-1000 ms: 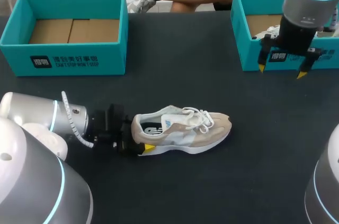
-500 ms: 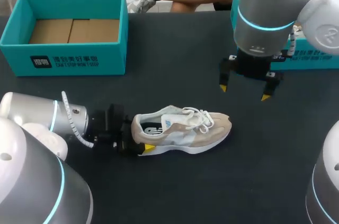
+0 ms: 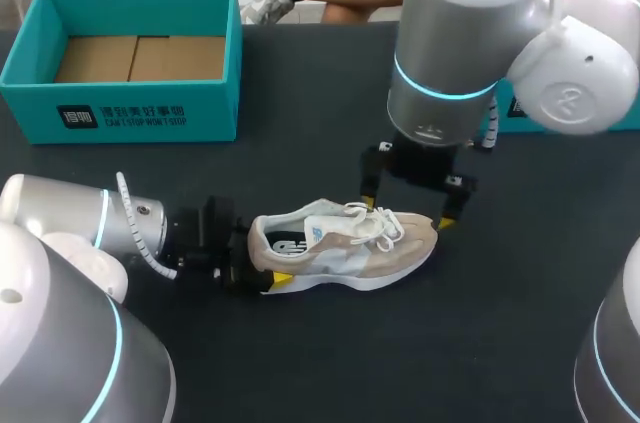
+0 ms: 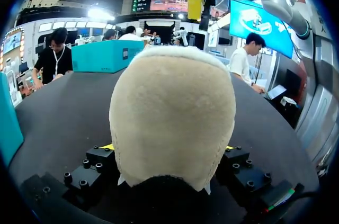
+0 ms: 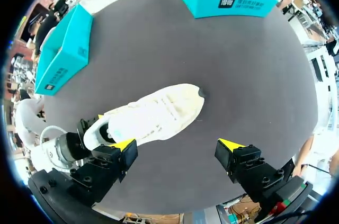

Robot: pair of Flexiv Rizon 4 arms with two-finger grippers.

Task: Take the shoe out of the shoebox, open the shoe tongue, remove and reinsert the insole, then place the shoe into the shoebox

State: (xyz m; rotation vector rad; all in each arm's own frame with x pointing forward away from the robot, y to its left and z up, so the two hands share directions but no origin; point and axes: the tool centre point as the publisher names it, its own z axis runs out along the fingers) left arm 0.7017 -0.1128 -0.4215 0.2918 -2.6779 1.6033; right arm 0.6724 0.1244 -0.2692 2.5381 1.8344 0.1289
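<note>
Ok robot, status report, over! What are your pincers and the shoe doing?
Left pincer shut on shoe heel. Right pincer open above its toe end. Shoe lying on table. Nothing blocking.

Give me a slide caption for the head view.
Left gripper holds the shoe by its heel while the open right gripper hangs over the laces.

This is looking like a robot lab or demo bench: a grey left arm (image 3: 90, 228) and right arm (image 3: 460, 33) are hanging over a black table (image 3: 300, 123), a teal shoebox (image 3: 130, 108) sitting at the table's far left and a second shoebox (image 5: 241, 2) at its far right.
</note>
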